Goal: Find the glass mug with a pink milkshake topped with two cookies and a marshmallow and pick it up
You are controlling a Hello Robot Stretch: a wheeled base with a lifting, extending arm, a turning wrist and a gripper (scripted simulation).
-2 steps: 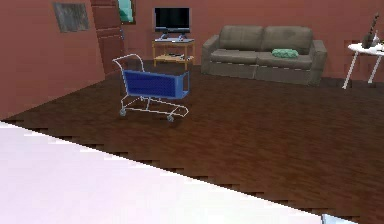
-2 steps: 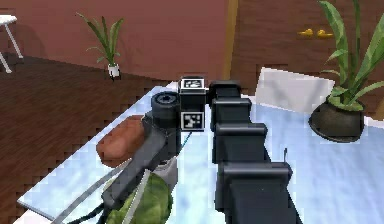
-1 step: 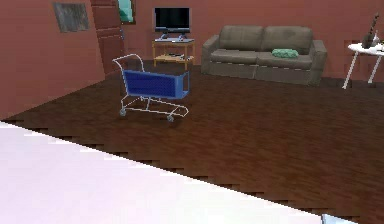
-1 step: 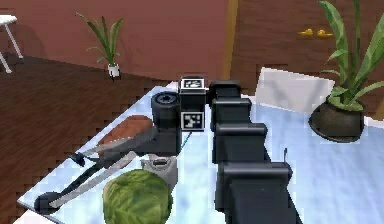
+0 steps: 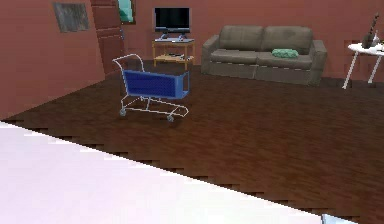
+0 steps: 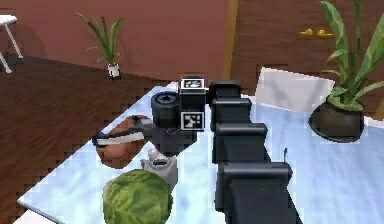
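Progress: table (image 6: pixel 310 175) reached, lift not yet evident.
Mug: maybe the small greyish thing (image 6: pixel 160 170) near the gripper (image 6: pixel 133 131); too small to confirm.
Gripper: among tabletop things; cannot tell whether it holds anything.
Pot (image 6: pixel 335 122): on the table, holds a leafy plant.
Shopping cart (image 5: pixel 153 86): well apart, across the floor; contents unclear.

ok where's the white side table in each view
forward view: white side table at the right edge, right of the sofa
arm side view: its white legs in the top left corner
shared landmark: the pale tabletop across the lower part of both
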